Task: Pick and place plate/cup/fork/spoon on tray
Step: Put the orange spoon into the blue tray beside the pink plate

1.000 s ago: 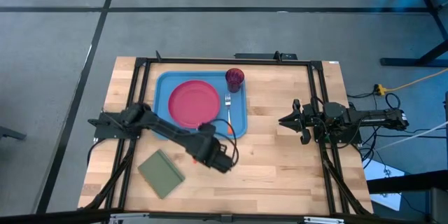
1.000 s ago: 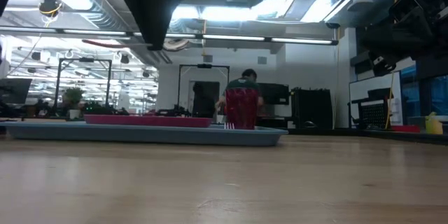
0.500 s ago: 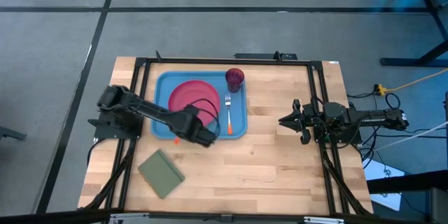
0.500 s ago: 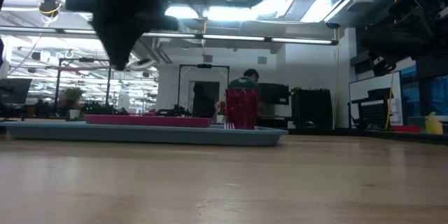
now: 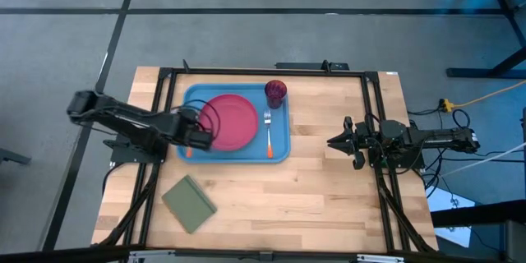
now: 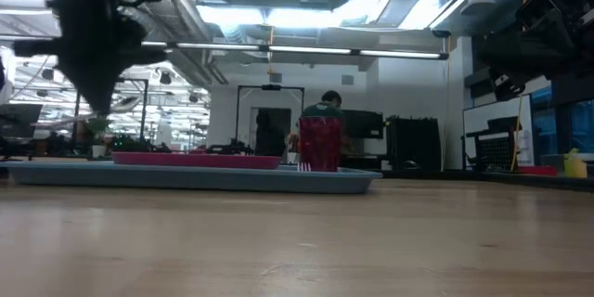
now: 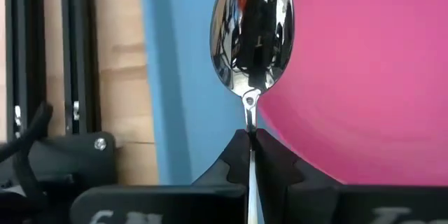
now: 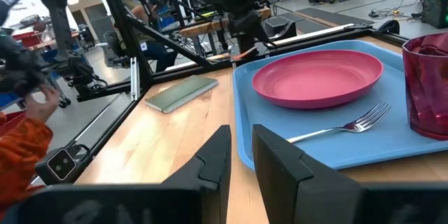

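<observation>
Spoon [image 7: 253,31] | clamped in left gripper [image 7: 252,147] | "6" on gripper housing

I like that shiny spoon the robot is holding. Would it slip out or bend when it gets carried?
The spoon looks like polished metal, so it probably stays stiff. That smooth shine could make it slippery. The left gripper pinches only its thin neck, so it might swivel a little over the plate.
</observation>
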Controlling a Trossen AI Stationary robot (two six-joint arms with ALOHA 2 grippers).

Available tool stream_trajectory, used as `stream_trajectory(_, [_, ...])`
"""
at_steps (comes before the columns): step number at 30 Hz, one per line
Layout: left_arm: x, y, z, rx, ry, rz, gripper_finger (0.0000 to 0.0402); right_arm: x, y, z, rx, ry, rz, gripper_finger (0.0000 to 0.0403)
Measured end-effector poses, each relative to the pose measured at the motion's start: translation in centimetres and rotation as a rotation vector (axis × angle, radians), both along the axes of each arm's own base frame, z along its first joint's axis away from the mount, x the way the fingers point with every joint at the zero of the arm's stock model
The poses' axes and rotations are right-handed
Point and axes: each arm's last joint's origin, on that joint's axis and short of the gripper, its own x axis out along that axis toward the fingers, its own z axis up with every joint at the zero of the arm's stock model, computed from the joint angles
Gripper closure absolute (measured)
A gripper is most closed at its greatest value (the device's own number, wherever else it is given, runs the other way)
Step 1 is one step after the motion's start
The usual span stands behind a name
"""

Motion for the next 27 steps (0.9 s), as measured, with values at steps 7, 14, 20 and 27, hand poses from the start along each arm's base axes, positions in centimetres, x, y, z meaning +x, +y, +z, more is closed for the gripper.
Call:
stream_trajectory(7, [-3.1, 1.9, -1.9, 0.014, -0.169, 0.133, 0.0395, 0.0, 0.0, 0.0, 0.000, 0.000, 0.000, 0.0338])
stream_trajectory(14, [-3.6, 3.6, -4.1, -0.017, -0.198, 0.190, 0.0398, 0.0, 0.0, 0.0, 0.000, 0.000, 0.000, 0.0338])
stream_trajectory(20, [-3.7, 5.0, -4.5, -0.060, -0.178, 0.192, 0.0395, 0.0, 0.0, 0.0, 0.000, 0.000, 0.000, 0.0338])
stream_trajectory(27, [-3.5, 6.0, -5.1, -0.117, -0.125, 0.147, 0.0396, 0.0, 0.0, 0.0, 0.000, 0.001, 0.000, 0.0338])
